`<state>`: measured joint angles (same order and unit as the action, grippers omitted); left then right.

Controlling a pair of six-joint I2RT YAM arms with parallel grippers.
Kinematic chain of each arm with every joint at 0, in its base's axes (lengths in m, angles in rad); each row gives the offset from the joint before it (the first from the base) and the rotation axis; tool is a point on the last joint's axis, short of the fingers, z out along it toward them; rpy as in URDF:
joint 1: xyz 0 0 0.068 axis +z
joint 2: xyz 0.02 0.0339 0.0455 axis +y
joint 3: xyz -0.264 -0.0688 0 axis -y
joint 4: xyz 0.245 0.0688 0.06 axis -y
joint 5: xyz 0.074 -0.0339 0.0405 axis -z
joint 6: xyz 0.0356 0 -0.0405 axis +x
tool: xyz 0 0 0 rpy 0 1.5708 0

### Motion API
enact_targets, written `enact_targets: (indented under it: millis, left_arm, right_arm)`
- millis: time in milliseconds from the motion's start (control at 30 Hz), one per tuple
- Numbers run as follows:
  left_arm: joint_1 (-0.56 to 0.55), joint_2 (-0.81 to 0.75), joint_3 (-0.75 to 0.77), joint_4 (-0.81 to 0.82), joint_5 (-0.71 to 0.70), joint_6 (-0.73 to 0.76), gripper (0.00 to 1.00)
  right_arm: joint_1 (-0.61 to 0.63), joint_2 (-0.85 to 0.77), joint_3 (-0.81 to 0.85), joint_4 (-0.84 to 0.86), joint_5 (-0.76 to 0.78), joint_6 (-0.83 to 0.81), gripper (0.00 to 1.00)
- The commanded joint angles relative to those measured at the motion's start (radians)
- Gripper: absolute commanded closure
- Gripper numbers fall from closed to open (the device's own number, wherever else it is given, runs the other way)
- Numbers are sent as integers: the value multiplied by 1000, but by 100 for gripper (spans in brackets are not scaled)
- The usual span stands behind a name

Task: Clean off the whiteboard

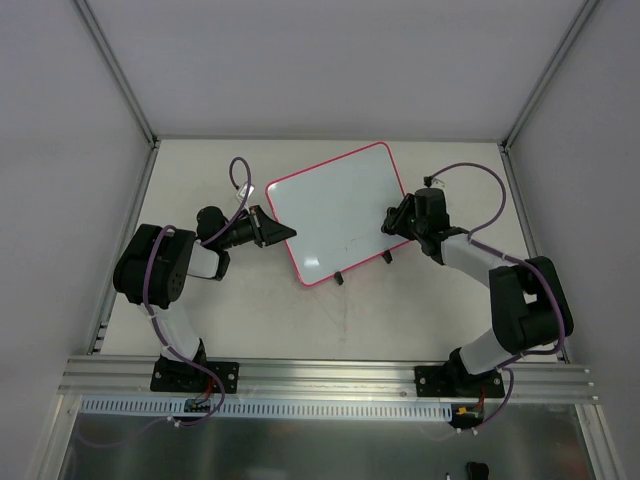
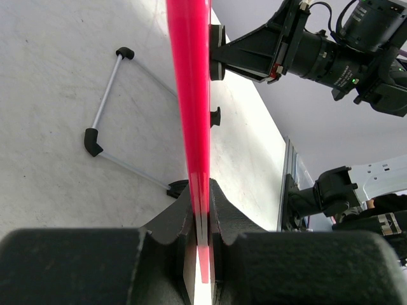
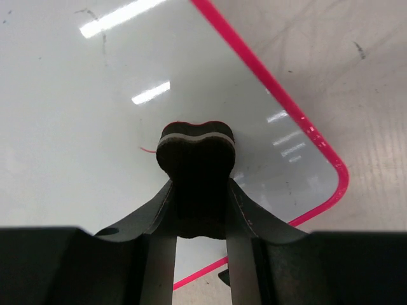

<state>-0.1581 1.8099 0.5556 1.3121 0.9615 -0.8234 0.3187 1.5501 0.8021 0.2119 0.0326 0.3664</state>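
The whiteboard [image 1: 338, 215] is a white board with a pink-red frame and two black clips on its near edge. It lies tilted in the middle of the table. My left gripper [image 1: 280, 229] is shut on the board's left edge, seen edge-on as a pink strip [image 2: 191, 95] in the left wrist view. My right gripper [image 1: 392, 222] is shut on a dark eraser pad [image 3: 195, 147] and presses it on the board's right part [image 3: 76, 114]. A small red mark [image 3: 147, 150] shows beside the pad.
A wire stand [image 2: 105, 136] with black ends lies on the table under the board. Metal frame posts [image 1: 118, 70] rise at the table's back corners. A rail [image 1: 330, 375] runs along the near edge.
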Motion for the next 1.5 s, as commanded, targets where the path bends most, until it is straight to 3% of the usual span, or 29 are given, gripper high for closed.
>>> enact_targets:
  millis: [0,267,467,667,1033,1467]
  left_arm:
    - [-6,-17,3,369,34,64,100]
    - [-6,-15,6,369,33,61,100]
    - [-6,-14,9,369,33,61,100]
    - [-6,-21,3,369,34,63,100]
    - [-6,-21,3,369,36,61,100]
    - [-6,-26,-2,369,37,64,100]
  right_arm:
    - [-78,53,-53,-100,187,-12,100]
    - [-79,51,-54,-105,197,-9,100]
    - [-61,80,2,-105,107,-41,100]
    - [65,77,89,-154,155,-86,100]
    - [218,137,259,-201,84,-89,100]
    - [215,127,318,-235,46,-110,100]
